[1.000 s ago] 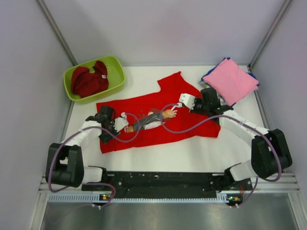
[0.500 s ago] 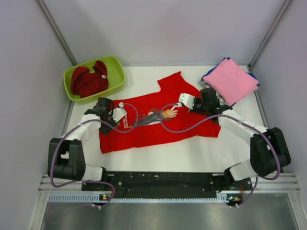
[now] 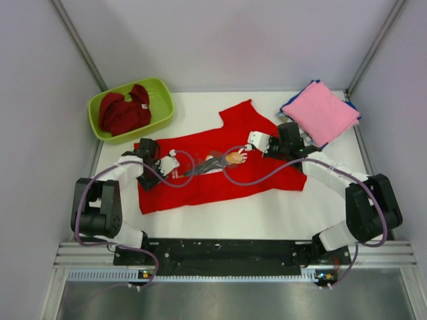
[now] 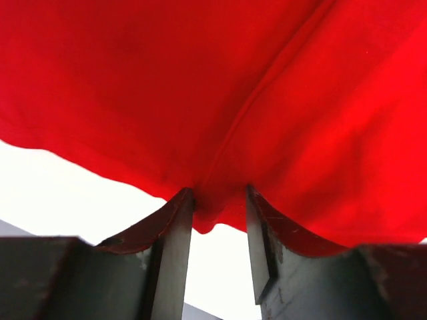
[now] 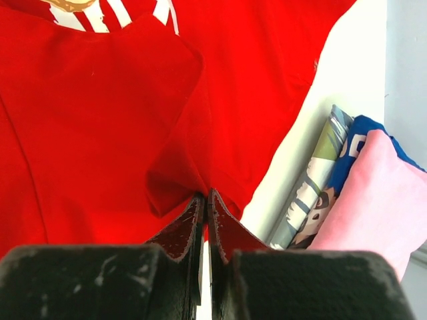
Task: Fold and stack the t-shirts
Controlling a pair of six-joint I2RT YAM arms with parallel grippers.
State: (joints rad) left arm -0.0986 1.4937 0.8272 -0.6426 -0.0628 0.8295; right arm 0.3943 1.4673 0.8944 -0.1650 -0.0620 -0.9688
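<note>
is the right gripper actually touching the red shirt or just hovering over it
Touching. The right wrist view shows the right gripper shut on a pinched-up fold of the red t-shirt, the cloth running straight in between its tips.

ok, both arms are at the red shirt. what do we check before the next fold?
1. Right pincer shut on red shirt: ok.
2. Left pincer grip: cannot tell. Cloth sits in it, but a gap shows.
3. Shirt lying flat: not ok, it is folded over beside the right pincer.
4. Cable off the cloth: ok, it loops in the air above the shirt.
5. Pink shirt apart from the red shirt: ok, bare table shows between them.
</note>
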